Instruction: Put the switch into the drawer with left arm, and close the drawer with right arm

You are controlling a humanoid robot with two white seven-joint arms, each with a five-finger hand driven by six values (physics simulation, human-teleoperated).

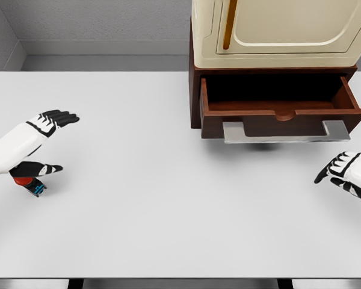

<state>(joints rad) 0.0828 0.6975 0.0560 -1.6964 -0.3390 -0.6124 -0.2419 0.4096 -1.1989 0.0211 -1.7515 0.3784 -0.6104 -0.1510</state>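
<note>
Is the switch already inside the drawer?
No. The drawer stands open and looks empty, while the switch lies on the table under the left hand.

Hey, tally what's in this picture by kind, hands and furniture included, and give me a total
Hands: 2, left hand and right hand
Switches: 1, switch, partly hidden under the left hand
Drawers: 1, drawer, pulled open
Cabinets: 1, cabinet
Tables: 1, table
Total: 6

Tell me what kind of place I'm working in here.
Likely a simulated tabletop test cell: a bare white table, plain grey walls, and a wooden drawer standing open under a cream cabinet.
</note>
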